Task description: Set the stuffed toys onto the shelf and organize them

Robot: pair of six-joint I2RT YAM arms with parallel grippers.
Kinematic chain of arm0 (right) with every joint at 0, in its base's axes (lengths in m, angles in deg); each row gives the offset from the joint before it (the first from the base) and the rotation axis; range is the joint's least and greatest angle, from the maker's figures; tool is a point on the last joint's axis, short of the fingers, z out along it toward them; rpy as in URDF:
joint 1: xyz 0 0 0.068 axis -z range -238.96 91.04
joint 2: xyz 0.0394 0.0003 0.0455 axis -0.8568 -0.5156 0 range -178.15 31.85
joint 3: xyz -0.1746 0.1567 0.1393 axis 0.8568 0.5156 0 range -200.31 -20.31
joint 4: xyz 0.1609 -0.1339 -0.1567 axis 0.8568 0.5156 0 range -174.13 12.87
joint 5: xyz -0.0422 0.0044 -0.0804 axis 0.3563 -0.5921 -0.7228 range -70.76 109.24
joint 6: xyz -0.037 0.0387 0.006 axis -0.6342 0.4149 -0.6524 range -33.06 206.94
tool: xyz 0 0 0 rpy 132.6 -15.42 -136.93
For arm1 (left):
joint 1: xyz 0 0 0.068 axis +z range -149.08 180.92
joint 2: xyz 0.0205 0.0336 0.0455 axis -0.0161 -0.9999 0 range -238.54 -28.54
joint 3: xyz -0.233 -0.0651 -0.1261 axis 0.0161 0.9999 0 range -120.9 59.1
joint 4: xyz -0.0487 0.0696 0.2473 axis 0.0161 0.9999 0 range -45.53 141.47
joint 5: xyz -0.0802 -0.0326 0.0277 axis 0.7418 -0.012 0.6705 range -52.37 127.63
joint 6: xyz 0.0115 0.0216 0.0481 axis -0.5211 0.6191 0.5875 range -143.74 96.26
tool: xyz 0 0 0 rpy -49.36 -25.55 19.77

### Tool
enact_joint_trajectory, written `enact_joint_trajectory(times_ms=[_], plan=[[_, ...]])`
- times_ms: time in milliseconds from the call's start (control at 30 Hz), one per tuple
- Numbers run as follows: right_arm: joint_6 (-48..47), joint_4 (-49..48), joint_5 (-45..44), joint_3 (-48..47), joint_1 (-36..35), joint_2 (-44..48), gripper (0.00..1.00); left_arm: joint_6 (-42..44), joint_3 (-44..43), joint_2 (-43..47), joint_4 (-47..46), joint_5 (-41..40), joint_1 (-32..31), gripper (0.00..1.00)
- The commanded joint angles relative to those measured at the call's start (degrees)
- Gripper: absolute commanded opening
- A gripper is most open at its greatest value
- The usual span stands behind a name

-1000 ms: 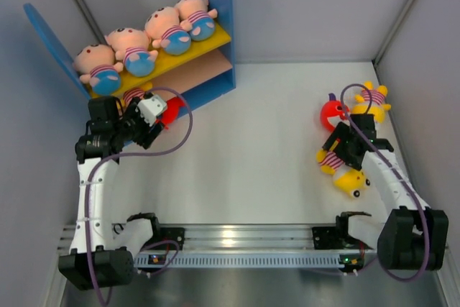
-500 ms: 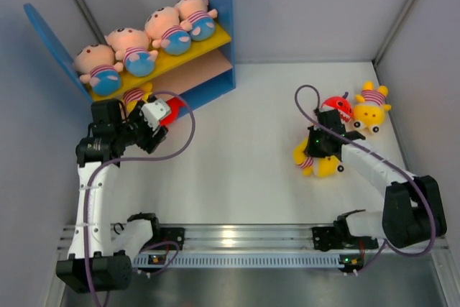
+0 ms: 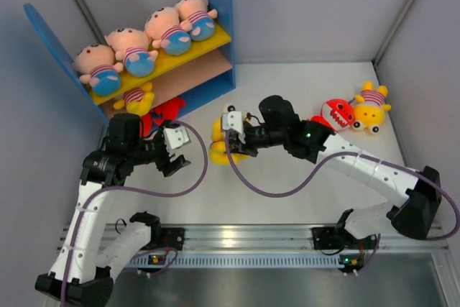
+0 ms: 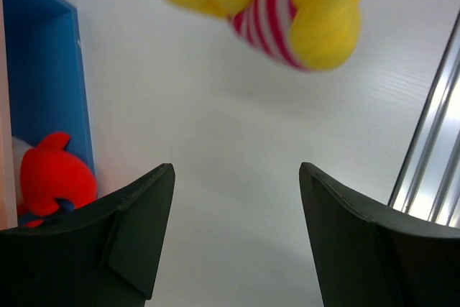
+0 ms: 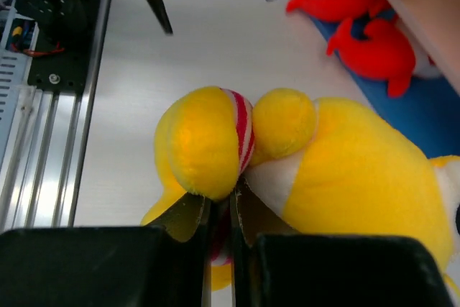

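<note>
The left gripper (image 3: 175,152) hovered over the white table (image 3: 287,199), its fingers spread wide with nothing between them. Just beside it, the right gripper (image 3: 231,133) was clamped on a yellow striped-shirt toy (image 3: 218,152), pinching it at the red-and-white stripes, in front of the shelf (image 3: 215,5). Farther right, a red toothy monster (image 3: 336,113) and a yellow creature (image 3: 371,106) lay touching near the right wall. At the shelf's middle tier sat a small yellow plush (image 3: 136,97) above two red plushes (image 3: 164,111). Above them, four pink-faced dolls (image 3: 136,48) lay in a row on the yellow upper board (image 3: 205,44).
</note>
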Motion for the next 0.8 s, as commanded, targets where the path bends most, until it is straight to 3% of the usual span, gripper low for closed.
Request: enact_joint_trajectory(times_ms=[0, 233, 700, 733, 767], plan=[[-12.85, 0.18, 7.32, -8.14, -5.21, -6.12, 0.0, -1.24, -1.63, 3.18, 1.23, 7.01, -2.24, 0.76], [-15.41, 2.91, 6.97, -18.33, -8.65, -13.61, 0.0, -4.5, -3.57, 4.68, 1.23, 10.63, -2.6, 0.77], [-16.29, 3.26, 8.64, -23.17, -11.55, -17.48, 0.0, -0.63, -4.45, 3.62, 1.14, 9.39, -2.6, 0.7], [-16.29, 3.79, 8.82, -23.96, -11.64, -17.83, 0.0, -0.37, -4.62, 3.36, 1.14, 9.39, -2.6, 0.67], [-16.29, 3.97, 8.9, -24.14, -11.73, -18.09, 0.0, -0.28, -4.71, 3.18, 1.14, 9.31, -2.6, 0.51]])
